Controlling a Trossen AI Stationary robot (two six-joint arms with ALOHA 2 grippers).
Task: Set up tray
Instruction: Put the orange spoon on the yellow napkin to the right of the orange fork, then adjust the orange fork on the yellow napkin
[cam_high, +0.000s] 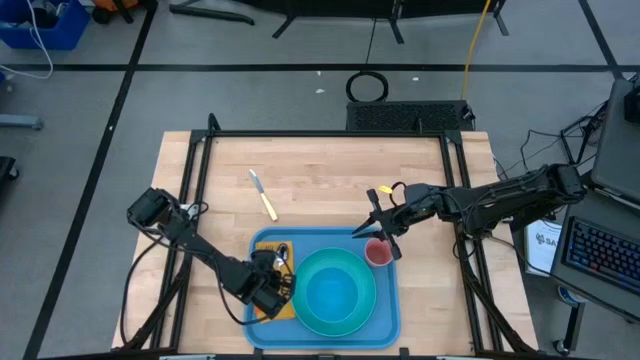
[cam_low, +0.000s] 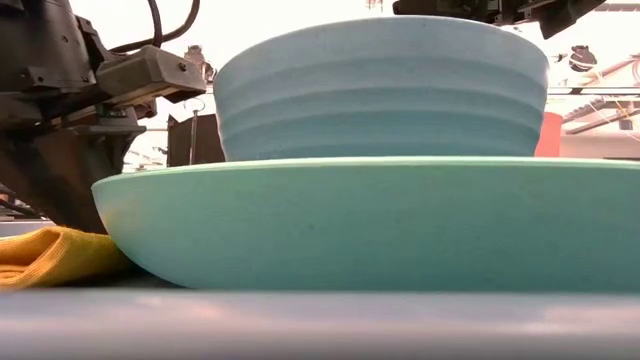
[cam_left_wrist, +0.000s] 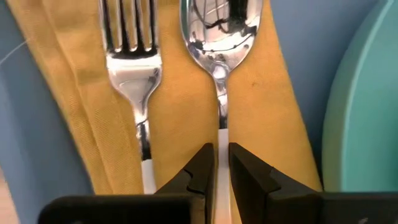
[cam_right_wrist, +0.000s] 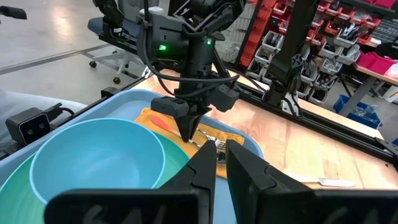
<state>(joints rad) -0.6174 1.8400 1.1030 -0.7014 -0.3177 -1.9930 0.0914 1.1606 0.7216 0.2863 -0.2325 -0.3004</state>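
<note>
The left end effector (cam_left_wrist: 222, 180) straddles the spoon (cam_left_wrist: 222, 37) handle beside the fork (cam_left_wrist: 127, 50) on the yellow napkin (cam_left_wrist: 180, 118) — inside the tray (cam_high: 385, 315) at the counter's (cam_high: 320, 170) near edge — while the right end effector (cam_high: 378, 232), fingers narrowed and empty, hovers by the red cup (cam_high: 379, 253).

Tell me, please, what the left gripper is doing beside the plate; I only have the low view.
Observer: The left gripper has its jaws slightly open around the handle of the spoon.
Operator: Is there a fork there as well?
Observer: Yes, the fork lies beside the spoon, both on the yellow napkin.
Operator: And where is the knife?
Observer: The knife lies on the bare table, beyond the tray and not on it.
</note>
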